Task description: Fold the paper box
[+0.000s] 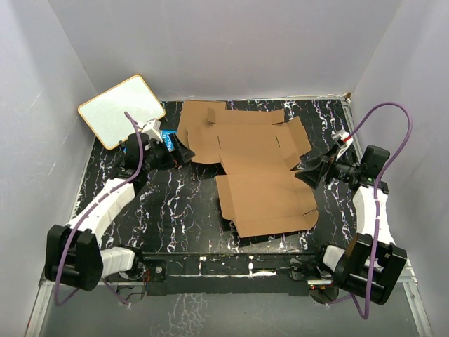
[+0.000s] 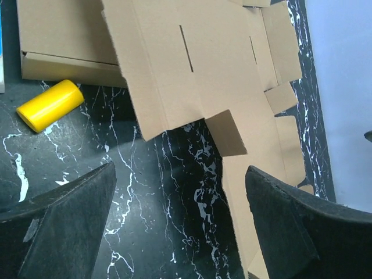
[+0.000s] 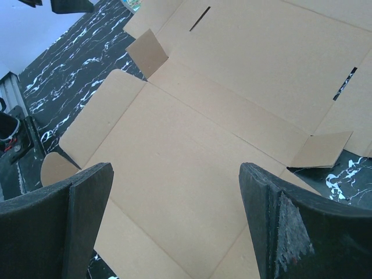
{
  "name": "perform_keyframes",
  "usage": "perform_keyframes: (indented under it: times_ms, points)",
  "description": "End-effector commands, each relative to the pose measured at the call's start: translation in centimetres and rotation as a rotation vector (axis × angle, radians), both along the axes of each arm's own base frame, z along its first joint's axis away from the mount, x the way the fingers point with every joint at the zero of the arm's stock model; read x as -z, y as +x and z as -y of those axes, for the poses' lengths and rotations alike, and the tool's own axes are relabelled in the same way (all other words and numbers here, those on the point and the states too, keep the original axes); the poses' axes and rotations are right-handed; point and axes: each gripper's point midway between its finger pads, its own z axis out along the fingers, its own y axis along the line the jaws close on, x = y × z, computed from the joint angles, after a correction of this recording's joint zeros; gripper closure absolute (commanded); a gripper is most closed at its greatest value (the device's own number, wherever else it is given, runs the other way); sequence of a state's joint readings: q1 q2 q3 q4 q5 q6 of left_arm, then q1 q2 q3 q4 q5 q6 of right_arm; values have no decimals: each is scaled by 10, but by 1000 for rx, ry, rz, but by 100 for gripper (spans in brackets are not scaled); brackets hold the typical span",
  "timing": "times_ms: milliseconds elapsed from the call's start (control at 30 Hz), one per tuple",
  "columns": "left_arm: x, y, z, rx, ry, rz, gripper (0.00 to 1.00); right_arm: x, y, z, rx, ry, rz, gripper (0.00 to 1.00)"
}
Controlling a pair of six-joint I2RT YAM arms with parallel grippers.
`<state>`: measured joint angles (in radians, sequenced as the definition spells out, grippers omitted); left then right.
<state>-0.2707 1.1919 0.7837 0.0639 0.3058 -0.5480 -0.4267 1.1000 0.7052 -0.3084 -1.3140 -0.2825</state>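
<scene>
The paper box (image 1: 259, 168) lies unfolded on the black marble table (image 1: 175, 210), a brown die-cut sheet with flaps, tabs and slits. My left gripper (image 1: 184, 151) is open at the sheet's left edge. In the left wrist view the left gripper (image 2: 180, 192) is over bare table, and the box's edge (image 2: 174, 70) and a small flap are just ahead. My right gripper (image 1: 303, 172) is open at the sheet's right edge. In the right wrist view the right gripper (image 3: 177, 186) hovers above a large panel of the box (image 3: 221, 116), holding nothing.
A closed flat brown box (image 2: 64, 40) lies beyond the sheet's far-left corner, with a yellow cylinder (image 2: 49, 104) beside it. A white board (image 1: 123, 111) leans at the back left, and a blue item (image 1: 167, 135) sits near the left wrist. Grey walls enclose the table.
</scene>
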Motion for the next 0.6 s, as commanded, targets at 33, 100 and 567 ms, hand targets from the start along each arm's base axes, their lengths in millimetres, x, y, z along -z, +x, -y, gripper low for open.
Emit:
perform_keyframes:
  times_ms: [33, 100, 567]
  points:
    - [-16, 13, 5, 52, -101, 2, 12, -15, 4, 0, -34, -15, 98, 2]
    - [-10, 17, 2, 52, -95, -10, 16, -17, 6, 0, -46, 0, 89, 1]
    - [22, 42, -8, 52, -169, -71, 39, -12, 6, -3, -128, 56, 38, 2]
